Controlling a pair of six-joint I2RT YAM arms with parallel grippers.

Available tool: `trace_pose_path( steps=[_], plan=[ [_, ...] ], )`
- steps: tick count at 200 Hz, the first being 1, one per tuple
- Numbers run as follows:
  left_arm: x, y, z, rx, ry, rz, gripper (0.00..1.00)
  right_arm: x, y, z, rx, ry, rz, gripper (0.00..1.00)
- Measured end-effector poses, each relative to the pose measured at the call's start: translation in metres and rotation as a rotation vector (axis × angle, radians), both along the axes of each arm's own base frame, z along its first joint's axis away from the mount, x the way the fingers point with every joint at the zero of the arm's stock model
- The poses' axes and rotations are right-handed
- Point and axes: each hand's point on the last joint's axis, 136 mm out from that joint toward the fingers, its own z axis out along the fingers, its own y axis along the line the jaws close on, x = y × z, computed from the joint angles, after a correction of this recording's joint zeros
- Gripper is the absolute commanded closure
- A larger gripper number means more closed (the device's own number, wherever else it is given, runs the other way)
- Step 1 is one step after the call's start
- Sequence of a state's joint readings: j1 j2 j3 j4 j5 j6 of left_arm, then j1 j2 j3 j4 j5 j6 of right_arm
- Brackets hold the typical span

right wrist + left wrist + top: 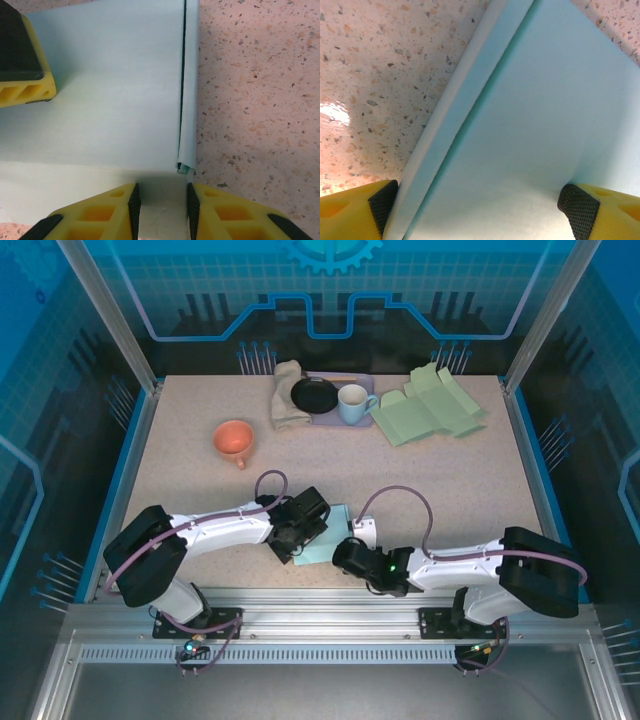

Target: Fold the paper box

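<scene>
The paper box [336, 522] is pale blue and lies flat on the speckled table near the front middle, between my two grippers. My left gripper [298, 530] rests on its left part with the jaws spread wide. In the left wrist view the paper box [530, 125] spans the gap in the left gripper [480, 207], and both black pads [577, 207] touch the sheet. My right gripper [162, 200] is low over a paler flap [75, 185] at the near edge of the paper box [110, 100]. Its jaws stand a little apart with paper showing between them. A folded side strip [189, 100] runs along the right edge.
At the back stand an orange cup [233, 438], a beige cloth [288, 395], and a lavender tray [345, 378] carrying a black plate [314, 394] and a pale blue mug [353, 403]. Flat green box sheets [430, 405] lie at the back right. Blue walls enclose the table.
</scene>
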State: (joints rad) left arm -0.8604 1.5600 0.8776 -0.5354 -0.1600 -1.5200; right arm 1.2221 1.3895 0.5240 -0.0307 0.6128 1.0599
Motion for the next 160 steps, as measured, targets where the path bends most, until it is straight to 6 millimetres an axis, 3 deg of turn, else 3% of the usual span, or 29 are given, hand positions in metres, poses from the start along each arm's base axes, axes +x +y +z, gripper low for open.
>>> trace_pose_path(
  steps=[83,119,160],
  plan=[
    [0.001,-0.001,-0.004,0.003,0.000,0.001,0.13,0.000,-0.005,-0.004,0.033,-0.127,0.011,0.66],
    [0.008,-0.005,-0.007,-0.003,-0.024,0.005,0.12,-0.002,-0.019,-0.018,-0.023,-0.142,0.025,0.65],
    [0.012,-0.006,-0.007,0.008,-0.032,0.004,0.12,-0.003,-0.022,-0.021,-0.068,-0.156,0.056,0.66]
  ],
)
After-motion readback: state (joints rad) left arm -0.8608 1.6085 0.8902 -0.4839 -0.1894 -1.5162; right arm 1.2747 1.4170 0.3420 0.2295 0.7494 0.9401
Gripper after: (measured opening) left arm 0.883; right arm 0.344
